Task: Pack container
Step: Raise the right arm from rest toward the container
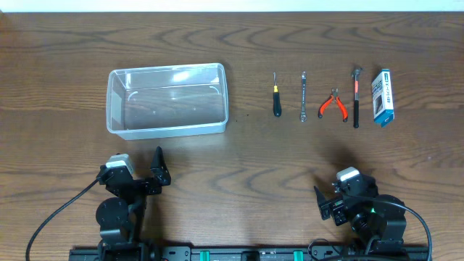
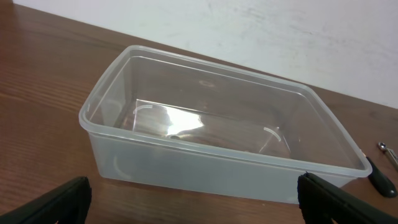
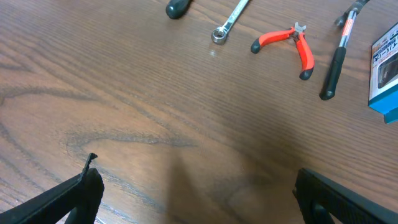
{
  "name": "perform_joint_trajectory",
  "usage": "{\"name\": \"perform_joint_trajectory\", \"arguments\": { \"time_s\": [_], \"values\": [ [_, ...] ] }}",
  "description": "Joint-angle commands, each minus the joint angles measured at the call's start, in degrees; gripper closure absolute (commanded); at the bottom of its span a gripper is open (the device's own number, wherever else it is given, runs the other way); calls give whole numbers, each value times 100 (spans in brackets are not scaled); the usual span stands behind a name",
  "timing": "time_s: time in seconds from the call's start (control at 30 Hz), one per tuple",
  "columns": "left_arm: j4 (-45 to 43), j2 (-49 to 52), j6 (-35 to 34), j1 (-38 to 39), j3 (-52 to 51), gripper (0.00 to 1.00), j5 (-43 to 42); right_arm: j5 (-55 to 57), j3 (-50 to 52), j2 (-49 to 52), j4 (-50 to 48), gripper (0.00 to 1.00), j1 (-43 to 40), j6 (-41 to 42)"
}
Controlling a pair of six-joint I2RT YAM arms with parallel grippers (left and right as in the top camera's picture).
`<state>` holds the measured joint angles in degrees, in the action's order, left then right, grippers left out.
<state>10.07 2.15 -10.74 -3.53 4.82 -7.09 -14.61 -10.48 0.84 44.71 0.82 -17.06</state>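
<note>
A: Bin, where?
B: Bin [image 1: 168, 129] on left half of tabletop [image 1: 246, 170], robot's L side. Upright, open top up, long side running across. Clear plastic, rounded corners, rimmed edge; wood grain shows thru the bottom.

A: L tool?
B: L tool [image 2: 193, 183] spread wide, nothing in it. Faces bin's near long wall, close but apart from it. Its fingers [image 2: 65, 205] sit at the bottom corners of L wrist view, w/ bin filling the frame beyond them.

A: What's beside bin?
B: Off to its right, after a stretch of bare wood, a row of five. All flat on tabletop, roughly parallel, none touching. Outward in order:
- pick [image 1: 275, 98], black handle w/ yellow band
- wrench [image 1: 304, 96], slim, metal
- pliers [image 1: 333, 106], red grips
- hammer [image 1: 356, 98], red shaft, black grip
- box [image 1: 383, 97], blue & white, far right

A: R tool?
B: R tool [image 3: 196, 174] wide open too, holding nothing. Over bare wood on near side, well short of the row. R wrist view has wrench's ring end, pliers, hammer and box corner along the top. Of the pick, only the handle end shows.
</note>
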Motion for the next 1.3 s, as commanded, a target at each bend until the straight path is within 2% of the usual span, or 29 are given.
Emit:
{"name": "perform_joint_trajectory", "arguments": {
  "time_s": [0.0,0.73,1.07,1.13,1.27],
  "values": [
    [13,13,-52,28,-170,2,70,-66,48,-52,-11,1,-44,74],
    [13,13,-52,28,-170,2,70,-66,48,-50,-11,1,-42,74],
    [13,13,-52,28,-170,2,70,538,48,-50,-39,1,-44,-101],
    [2,13,-55,31,-170,2,66,197,48,-50,-361,1,-42,-4],
    [9,17,-55,31,-170,2,63,-1307,48,-50,-1515,1,-42,337]
  ]
}}
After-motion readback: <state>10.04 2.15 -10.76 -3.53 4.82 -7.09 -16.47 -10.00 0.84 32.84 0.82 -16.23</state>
